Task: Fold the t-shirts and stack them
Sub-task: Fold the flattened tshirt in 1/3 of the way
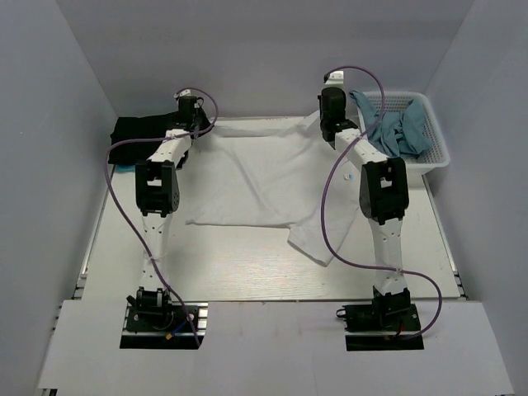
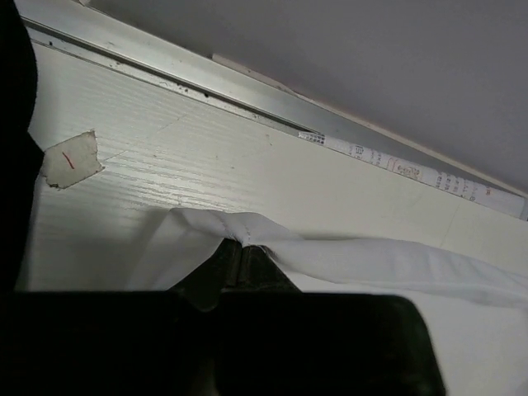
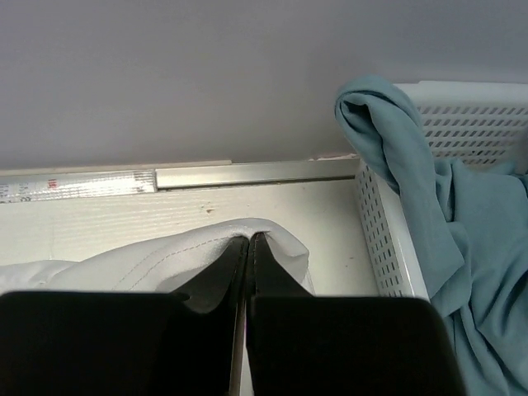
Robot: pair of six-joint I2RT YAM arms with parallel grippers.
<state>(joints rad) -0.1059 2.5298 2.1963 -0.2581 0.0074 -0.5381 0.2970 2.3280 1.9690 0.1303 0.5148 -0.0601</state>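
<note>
The white t-shirt (image 1: 256,186) lies spread over the middle of the table, with one sleeve trailing toward the near right. Its far edge is pinched at two corners. My left gripper (image 1: 188,124) is shut on the far-left corner of the white fabric (image 2: 247,227), its tips (image 2: 242,247) closed under a stitched hem. My right gripper (image 1: 332,132) is shut on the far-right corner, where the hem (image 3: 165,256) bunches over the closed tips (image 3: 249,239). The black t-shirt (image 1: 136,132) sits bundled at the far left, just beside the left gripper, and shows as a dark mass (image 2: 12,124) at the left wrist view's edge.
A white perforated basket (image 1: 437,153) stands at the far right, holding teal cloth (image 1: 400,128); its wall (image 3: 388,239) is close to the right gripper. A metal rail (image 2: 247,99) and the back wall run just beyond both grippers. A tape scrap (image 2: 70,158) sticks to the table.
</note>
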